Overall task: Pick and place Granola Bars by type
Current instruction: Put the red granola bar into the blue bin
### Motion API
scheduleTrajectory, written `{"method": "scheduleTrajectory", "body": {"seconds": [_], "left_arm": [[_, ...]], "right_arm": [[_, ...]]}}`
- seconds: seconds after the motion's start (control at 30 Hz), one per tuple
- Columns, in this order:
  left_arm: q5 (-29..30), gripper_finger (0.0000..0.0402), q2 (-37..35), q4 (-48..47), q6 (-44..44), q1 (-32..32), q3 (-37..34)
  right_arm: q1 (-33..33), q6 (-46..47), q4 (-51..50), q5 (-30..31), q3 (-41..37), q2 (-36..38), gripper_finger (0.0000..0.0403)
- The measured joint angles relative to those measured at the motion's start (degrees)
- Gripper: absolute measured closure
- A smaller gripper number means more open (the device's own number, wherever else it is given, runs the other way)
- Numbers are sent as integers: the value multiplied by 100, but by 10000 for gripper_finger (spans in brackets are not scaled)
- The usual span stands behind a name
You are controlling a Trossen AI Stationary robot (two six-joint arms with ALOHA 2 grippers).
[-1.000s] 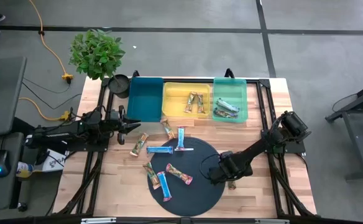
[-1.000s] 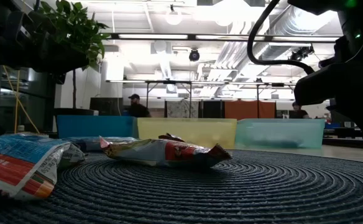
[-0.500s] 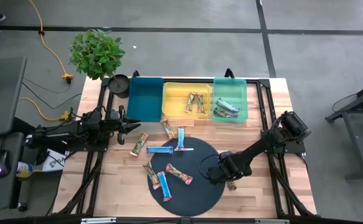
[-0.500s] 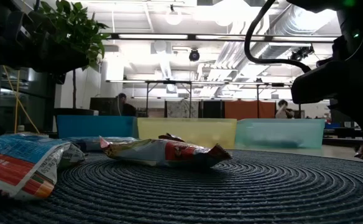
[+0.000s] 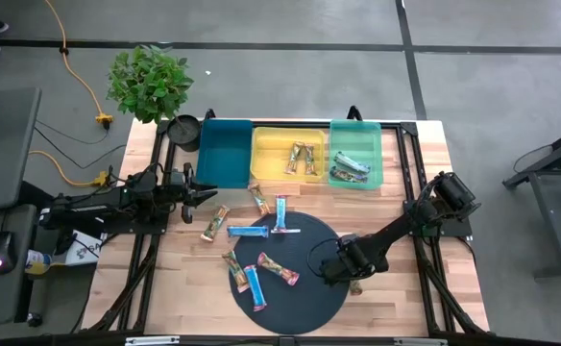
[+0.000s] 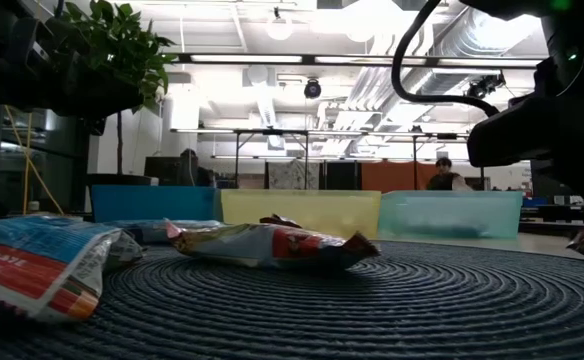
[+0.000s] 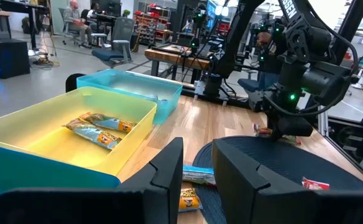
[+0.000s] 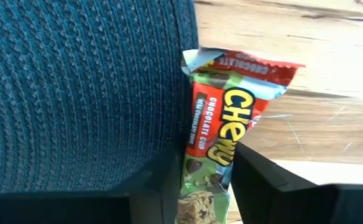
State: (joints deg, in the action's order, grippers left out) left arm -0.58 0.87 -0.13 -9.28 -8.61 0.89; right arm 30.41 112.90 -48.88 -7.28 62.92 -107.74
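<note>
**Chewy bar between the right claw's fingers at the mat's edge**

Chewy bar (image 8: 215,140) lies flat where the round dark mat (image 8: 76,87) meets the wooden table (image 8: 330,124), one long side against the mat's rim. Right gripper (image 5: 350,273) is down over it, a finger on each long side. The fingers (image 8: 163,186) stand close against the wrapper; whether they press it yet cannot be told, and the bar rests on the table, not lifted.

Wrapper: green, red end band, yellow lettering on orange, a picture of the bar at the near end. That near end is cut off between the fingers. From above the gripper covers almost all of it.

Other bars: a purple bar (image 5: 278,268), a blue bar (image 5: 253,285) and a tan bar (image 5: 232,266) lie close together on the mat. Another blue bar (image 5: 247,232) crosses the mat's far rim. Two tan bars (image 5: 301,159) lie in the yellow tray (image 5: 261,163), a few green-silver bars (image 5: 349,166) in the green tray (image 5: 377,154); their count is hard to make out. The teal tray (image 5: 225,152) sits just left of these.

Left gripper (image 5: 207,192) waits off the mat, near the teal tray, fingers (image 7: 169,171) a narrow gap apart, holding nothing.

Low view: right arm only a dark mass at the edge.
</note>
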Motion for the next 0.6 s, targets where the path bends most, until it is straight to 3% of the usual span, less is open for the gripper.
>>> {"method": "scheduleTrajectory", "body": {"seconds": [0.3, 0.6], "left_arm": [[-28, 319, -1, 1, 0, 1, -1], [-30, 319, 1, 37, 0, 0, 0]], "right_arm": [[0, -51, -22, -22, -4, 46, 338], [7, -85, -533, 74, -35, 538, 367]]}}
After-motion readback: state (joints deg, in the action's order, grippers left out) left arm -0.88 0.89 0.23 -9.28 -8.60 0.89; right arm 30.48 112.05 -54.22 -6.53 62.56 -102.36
